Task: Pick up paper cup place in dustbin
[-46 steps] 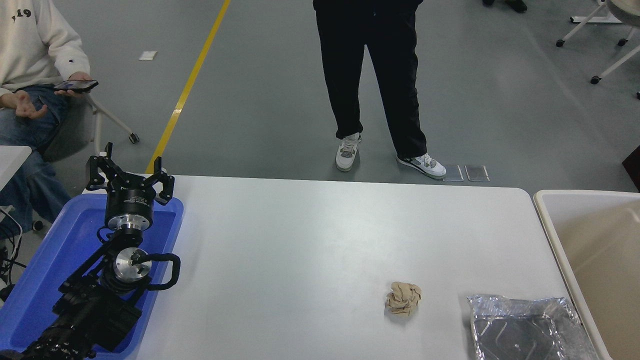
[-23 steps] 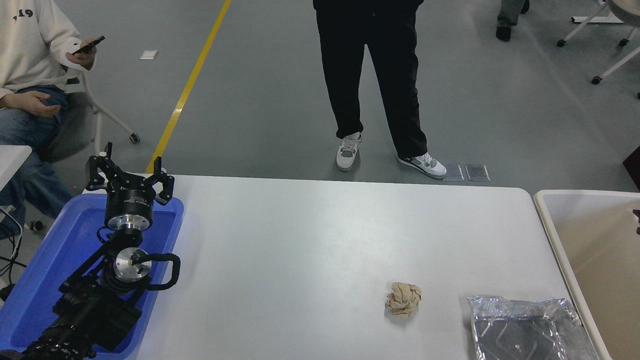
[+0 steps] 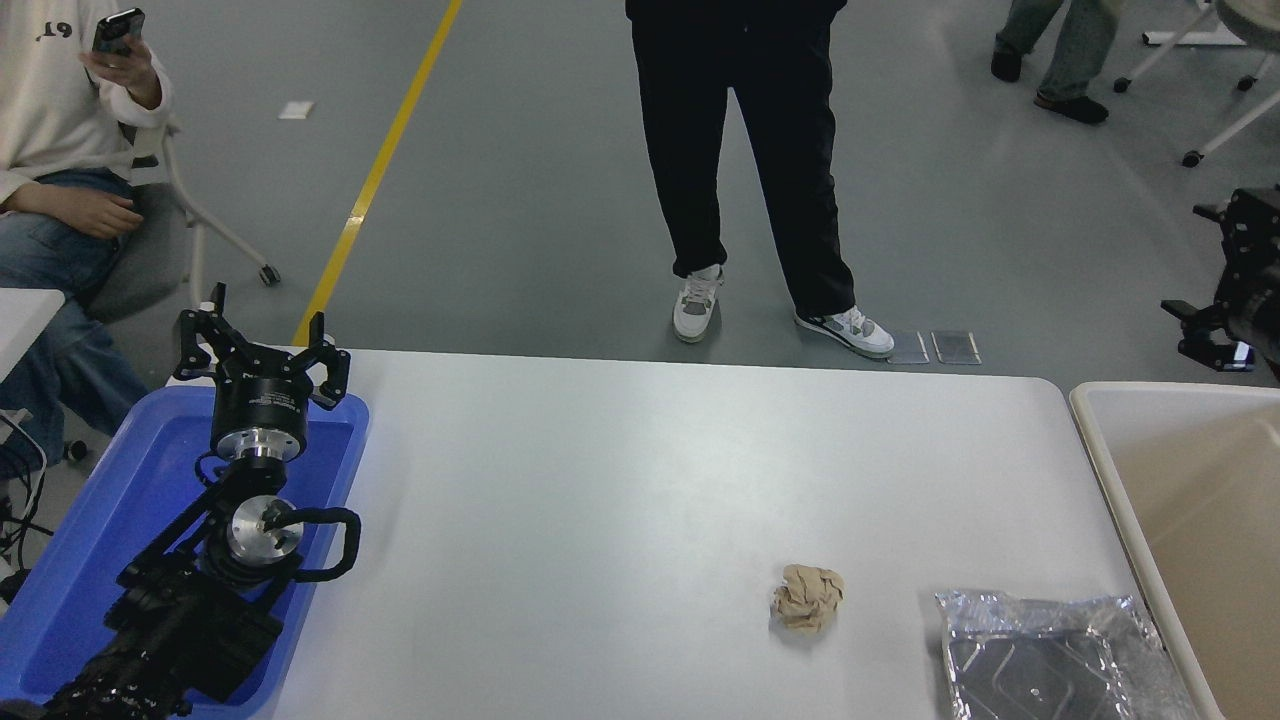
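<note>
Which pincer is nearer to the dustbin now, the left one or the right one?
The right. The right pincer hangs at the picture's right edge, just above the dustbin's far rim. The left pincer is parked over the blue tray, across the whole table.

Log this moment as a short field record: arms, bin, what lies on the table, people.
left gripper: parked over the blue tray, fingers spread
right gripper: at right edge, above the dustbin's far rim, fingers apart, holding nothing visible
dustbin: off table's right end, no cup seen inside
paper cup: not in view
table: tan paper ball, foil tray
people: two standing beyond the table, one seated far left
</note>
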You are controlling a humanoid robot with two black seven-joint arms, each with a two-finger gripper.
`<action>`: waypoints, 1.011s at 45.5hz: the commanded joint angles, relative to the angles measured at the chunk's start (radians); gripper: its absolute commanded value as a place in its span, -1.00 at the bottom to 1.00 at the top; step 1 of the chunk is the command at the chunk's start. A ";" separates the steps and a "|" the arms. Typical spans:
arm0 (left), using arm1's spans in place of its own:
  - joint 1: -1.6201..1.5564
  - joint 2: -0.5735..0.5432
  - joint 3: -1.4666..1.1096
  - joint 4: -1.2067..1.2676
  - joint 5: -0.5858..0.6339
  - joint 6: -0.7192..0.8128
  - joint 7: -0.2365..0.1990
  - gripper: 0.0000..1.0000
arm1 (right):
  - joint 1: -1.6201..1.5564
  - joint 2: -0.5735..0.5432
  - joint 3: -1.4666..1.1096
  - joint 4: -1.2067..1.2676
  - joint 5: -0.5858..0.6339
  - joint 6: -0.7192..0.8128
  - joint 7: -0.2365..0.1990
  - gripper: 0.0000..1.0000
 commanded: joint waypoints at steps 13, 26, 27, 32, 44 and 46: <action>0.000 0.000 0.000 0.000 0.001 0.000 0.000 0.98 | 0.572 -0.278 -0.521 0.430 -0.175 0.003 0.001 1.00; 0.000 0.000 0.000 0.000 0.001 0.000 0.000 0.98 | 1.044 -0.159 -1.160 0.432 -0.155 0.109 0.001 1.00; 0.000 0.000 0.000 0.000 0.001 0.000 0.000 0.98 | 1.075 -0.137 -1.206 0.432 -0.154 0.112 0.001 1.00; 0.000 0.000 0.000 0.000 0.001 0.000 0.000 0.98 | 1.219 -0.059 -1.371 0.442 -0.126 0.132 0.001 1.00; 0.000 0.000 0.000 0.000 0.001 0.000 0.000 0.98 | 1.345 0.127 -1.420 0.508 -0.137 0.231 -0.002 1.00; 0.000 0.000 0.000 0.000 0.001 0.000 0.000 0.98 | 1.356 0.162 -1.420 0.513 -0.141 0.256 -0.002 1.00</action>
